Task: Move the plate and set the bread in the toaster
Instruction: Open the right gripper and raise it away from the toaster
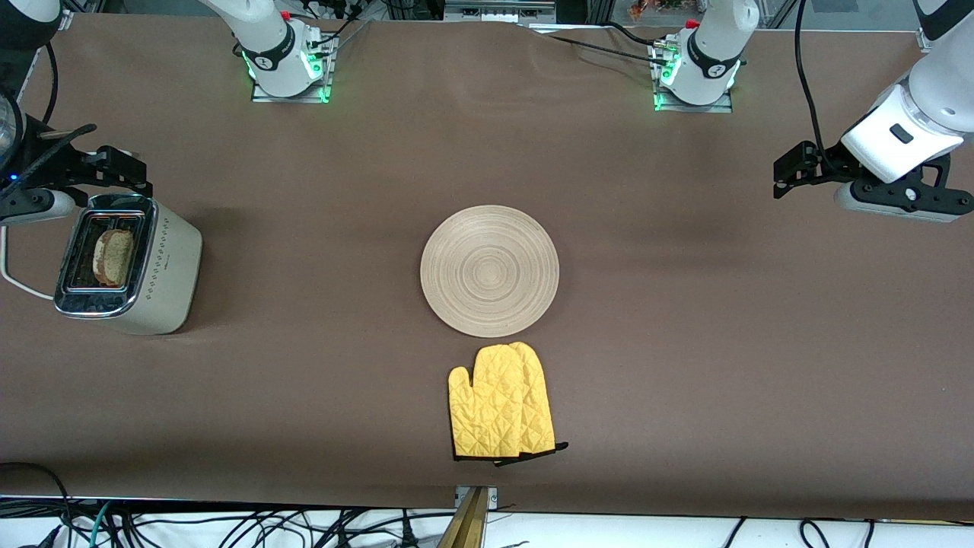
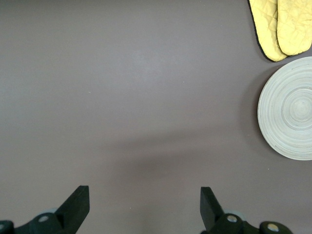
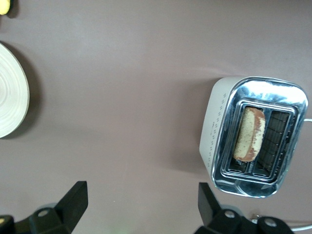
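A brown cloth covers the table (image 1: 685, 320). The plate (image 1: 489, 270) lies flat at its middle, with a yellow oven mitt (image 1: 501, 412) just beside it, nearer the front camera. The toaster (image 1: 125, 262) stands at the right arm's end, the bread (image 1: 113, 256) upright in one slot. The right gripper (image 3: 141, 202) hangs over bare cloth near the toaster, fingers spread and empty. The left gripper (image 2: 145, 204) hangs over bare cloth at the left arm's end, likewise spread and empty.

The bread (image 1: 114, 256) is partly hidden inside the toaster (image 1: 125, 265) slot. The plate (image 3: 10, 92) is cut off at the right wrist view's left edge.
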Controlling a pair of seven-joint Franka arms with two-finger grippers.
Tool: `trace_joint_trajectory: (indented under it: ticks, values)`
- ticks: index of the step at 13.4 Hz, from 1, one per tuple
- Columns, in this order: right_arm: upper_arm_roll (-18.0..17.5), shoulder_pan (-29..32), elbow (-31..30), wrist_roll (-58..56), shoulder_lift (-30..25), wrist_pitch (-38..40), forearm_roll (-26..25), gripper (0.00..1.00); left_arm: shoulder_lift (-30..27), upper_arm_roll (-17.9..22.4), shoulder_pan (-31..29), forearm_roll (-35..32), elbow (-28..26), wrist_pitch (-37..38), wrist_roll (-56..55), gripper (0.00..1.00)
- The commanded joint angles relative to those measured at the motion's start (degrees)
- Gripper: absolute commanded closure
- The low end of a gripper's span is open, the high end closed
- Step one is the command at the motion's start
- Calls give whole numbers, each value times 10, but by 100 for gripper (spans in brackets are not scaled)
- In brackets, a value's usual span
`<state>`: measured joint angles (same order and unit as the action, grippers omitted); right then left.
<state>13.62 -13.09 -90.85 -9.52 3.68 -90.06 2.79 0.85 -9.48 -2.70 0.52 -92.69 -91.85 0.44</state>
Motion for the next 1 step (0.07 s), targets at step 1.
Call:
trace_joint_trajectory:
  ticks: [1]
  values:
    - [-9, 12, -8, 4, -7, 2, 11, 0, -3, -3, 0, -12, 9, 13, 5, 0]
